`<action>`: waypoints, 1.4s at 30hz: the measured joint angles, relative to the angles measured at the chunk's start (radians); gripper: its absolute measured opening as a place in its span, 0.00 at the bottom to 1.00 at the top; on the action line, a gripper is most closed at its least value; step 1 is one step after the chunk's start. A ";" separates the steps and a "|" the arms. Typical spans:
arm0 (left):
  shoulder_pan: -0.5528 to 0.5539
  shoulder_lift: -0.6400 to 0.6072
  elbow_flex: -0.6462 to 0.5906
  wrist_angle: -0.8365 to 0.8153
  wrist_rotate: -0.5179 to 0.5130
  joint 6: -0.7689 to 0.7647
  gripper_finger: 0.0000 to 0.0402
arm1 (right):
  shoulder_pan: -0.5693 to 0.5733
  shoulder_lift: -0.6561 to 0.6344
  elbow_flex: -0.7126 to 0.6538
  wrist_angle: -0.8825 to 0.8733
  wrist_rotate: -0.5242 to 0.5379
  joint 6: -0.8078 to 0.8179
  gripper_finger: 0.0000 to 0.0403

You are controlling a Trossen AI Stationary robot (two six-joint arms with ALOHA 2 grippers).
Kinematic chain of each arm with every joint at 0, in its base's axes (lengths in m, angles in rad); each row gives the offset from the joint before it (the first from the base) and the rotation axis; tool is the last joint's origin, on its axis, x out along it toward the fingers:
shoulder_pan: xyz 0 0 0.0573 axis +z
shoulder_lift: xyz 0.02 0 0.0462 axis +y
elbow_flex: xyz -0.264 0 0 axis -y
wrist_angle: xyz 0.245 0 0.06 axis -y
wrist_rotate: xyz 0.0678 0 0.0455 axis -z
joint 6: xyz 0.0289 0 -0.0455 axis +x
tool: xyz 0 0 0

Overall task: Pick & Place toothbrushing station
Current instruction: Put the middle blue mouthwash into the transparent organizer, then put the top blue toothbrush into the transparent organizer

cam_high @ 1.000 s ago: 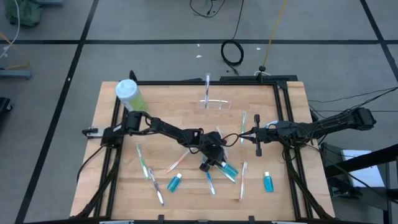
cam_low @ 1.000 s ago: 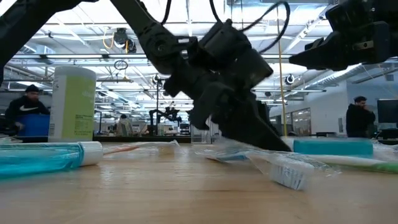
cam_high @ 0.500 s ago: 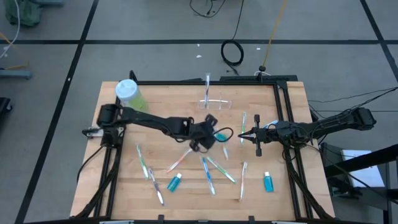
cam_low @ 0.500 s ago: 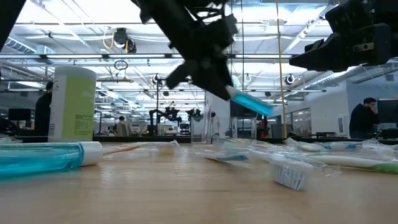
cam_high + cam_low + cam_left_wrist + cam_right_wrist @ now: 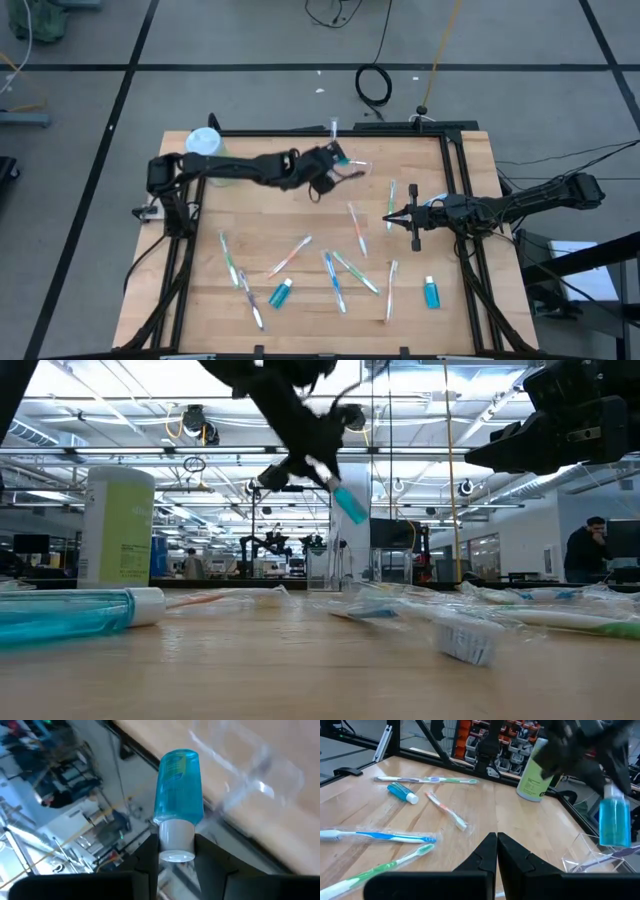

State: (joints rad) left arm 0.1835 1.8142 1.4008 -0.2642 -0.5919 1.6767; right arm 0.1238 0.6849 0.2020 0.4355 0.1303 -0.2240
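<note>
Teal tube (image 5: 177, 787), white cap: pinched at the cap between the fingers of the left gripper (image 5: 334, 158), carried in the air. A second ago this tube was at the table's middle, down among the toothbrushes; now it hangs beside the clear plastic cup (image 5: 352, 166) at the far edge. Judgement: the carry is nearly over; lowering and release into the cup remain.

Cup: just ahead of the tube, one toothbrush (image 5: 333, 131) standing in it, which may crowd the entry.

Loose toothbrushes (image 5: 336, 282): scattered behind the gripper, well apart from it.

Two more teal tubes (image 5: 280, 292) (image 5: 432, 293): lying at the near side.

Tall green bottle (image 5: 208, 150): beside the left arm's base, clear of the path.

Right gripper (image 5: 391, 217): fingers pressed together, empty, waiting off to the cup's side.
</note>
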 joint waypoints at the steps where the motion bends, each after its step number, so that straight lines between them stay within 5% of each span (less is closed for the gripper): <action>1: 0.019 0.003 -0.001 -0.005 -0.001 0.029 0.23 | 0.000 0.000 0.000 0.000 0.000 0.000 0.02; 27: 0.112 0.141 -0.001 0.140 0.098 0.336 0.24 | 0.000 0.003 0.001 -0.003 0.000 -0.024 0.02; 42: 0.156 0.176 0.000 0.156 0.132 0.325 0.36 | 0.000 0.017 0.000 0.001 0.000 -0.024 0.02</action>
State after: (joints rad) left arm 0.3393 1.9904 1.4006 -0.1078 -0.4599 2.0020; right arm 0.1238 0.7017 0.2024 0.4362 0.1303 -0.2485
